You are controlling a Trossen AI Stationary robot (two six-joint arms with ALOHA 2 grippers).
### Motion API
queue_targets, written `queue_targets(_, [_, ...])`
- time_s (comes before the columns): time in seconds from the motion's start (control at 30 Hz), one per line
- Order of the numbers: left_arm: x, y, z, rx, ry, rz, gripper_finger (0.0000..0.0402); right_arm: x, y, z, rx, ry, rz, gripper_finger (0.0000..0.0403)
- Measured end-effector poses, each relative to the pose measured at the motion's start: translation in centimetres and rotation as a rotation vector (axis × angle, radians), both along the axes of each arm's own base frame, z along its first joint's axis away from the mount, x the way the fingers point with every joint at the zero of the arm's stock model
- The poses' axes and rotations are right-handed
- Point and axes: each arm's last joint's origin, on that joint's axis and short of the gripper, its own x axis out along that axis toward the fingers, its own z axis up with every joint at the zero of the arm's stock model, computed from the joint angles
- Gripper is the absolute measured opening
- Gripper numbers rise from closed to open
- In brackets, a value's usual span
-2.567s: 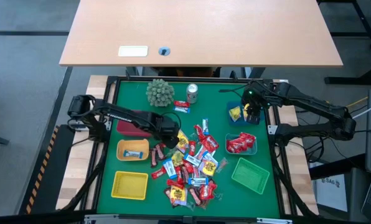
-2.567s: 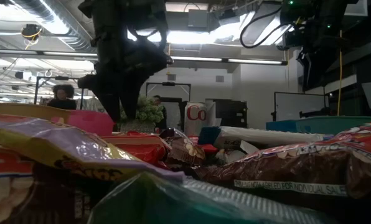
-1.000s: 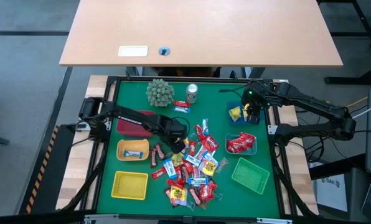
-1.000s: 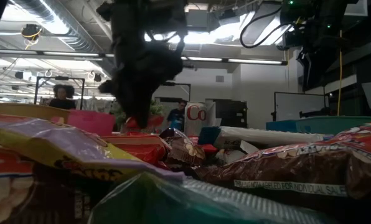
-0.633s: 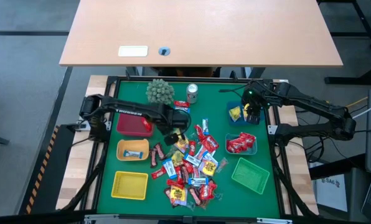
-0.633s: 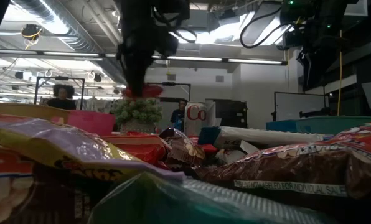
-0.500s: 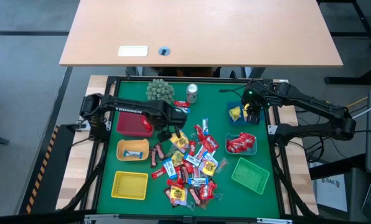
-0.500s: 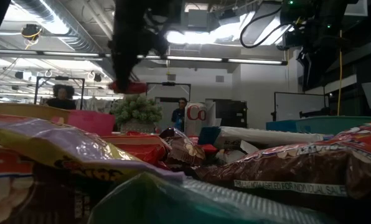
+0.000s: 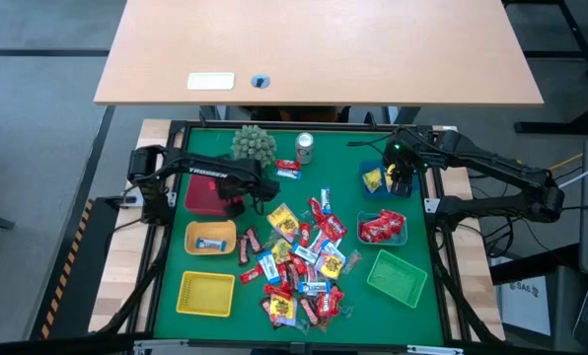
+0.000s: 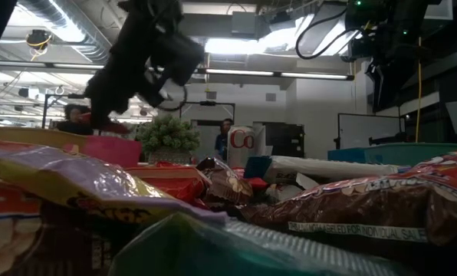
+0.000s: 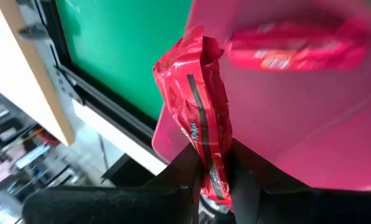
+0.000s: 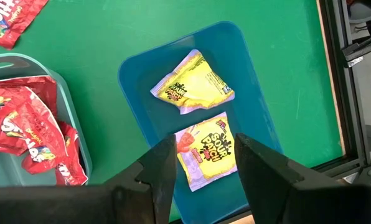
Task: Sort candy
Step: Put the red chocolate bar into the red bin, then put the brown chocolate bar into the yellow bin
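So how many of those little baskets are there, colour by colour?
Red basket: 1
Orange basket: 1
Yellow basket: 1
Green basket: 1
Teal basket: 1
Blue basket: 1
Total: 6

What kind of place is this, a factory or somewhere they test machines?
Most likely a robotics lab or workshop rather than a factory. Two dark arms work over a green mat strewn with candy and small baskets; behind it, the low view shows bare ceiling ducts and a person in an open room.
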Motion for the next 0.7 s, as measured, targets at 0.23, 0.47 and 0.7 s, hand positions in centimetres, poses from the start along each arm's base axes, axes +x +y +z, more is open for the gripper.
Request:
queue_targets(0.23, [-1.5,0.2,-1.6,-0.011,0.083,0.017,0.0085,0.1,0.0,0.0,-0.003,-0.006,0.0,0.016])
queue_targets(0.47, [-1.5,0.2,-1.6,-0.01,0.085,0.02,0.0131,0.1,0.0,0.0,-0.004,-0.007,0.0,0.016])
queue_targets(0.7, [-1.1,0.2,-1.3,0.003,0.045,0.074,0.0137,0.1,0.0,0.0,-0.004,-0.006,0.0,0.016])
